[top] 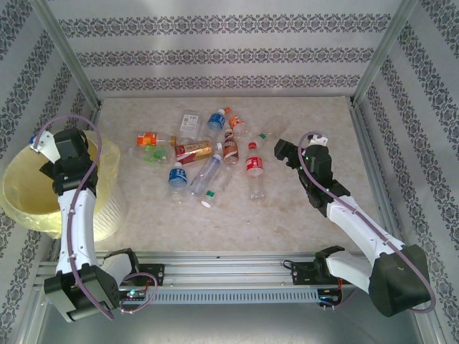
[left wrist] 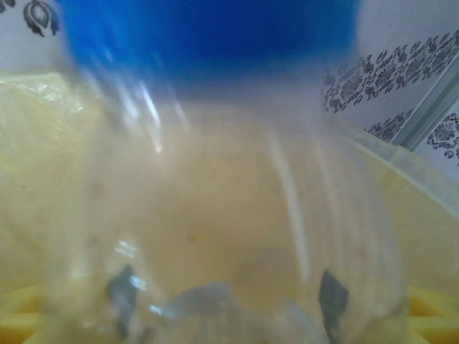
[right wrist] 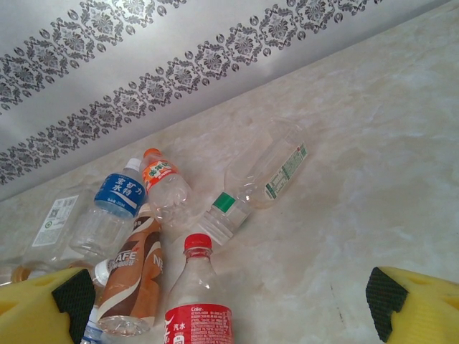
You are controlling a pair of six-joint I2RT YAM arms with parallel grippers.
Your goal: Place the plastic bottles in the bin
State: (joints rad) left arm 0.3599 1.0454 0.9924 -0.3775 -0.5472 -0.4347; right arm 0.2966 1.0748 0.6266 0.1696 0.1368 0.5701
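Observation:
Several plastic bottles (top: 208,154) lie scattered on the middle of the marble table. My left gripper (top: 44,147) hangs over the pale-yellow bin (top: 25,204) at the far left. In the left wrist view a clear bottle with a blue label (left wrist: 215,143) is smeared by motion between the spread dark pads (left wrist: 333,297), above the bin's lining (left wrist: 430,236); my left gripper (left wrist: 228,295) looks open. My right gripper (top: 283,150) hovers open just right of the pile. Between its yellow fingers (right wrist: 228,304) lies a red-capped cola bottle (right wrist: 199,315), untouched.
In the right wrist view a brown coffee bottle (right wrist: 136,276), a blue-label bottle (right wrist: 115,201), an orange-label bottle (right wrist: 161,179) and a green-band bottle (right wrist: 251,186) lie beyond the fingers. Patterned walls and metal posts (top: 369,72) enclose the table.

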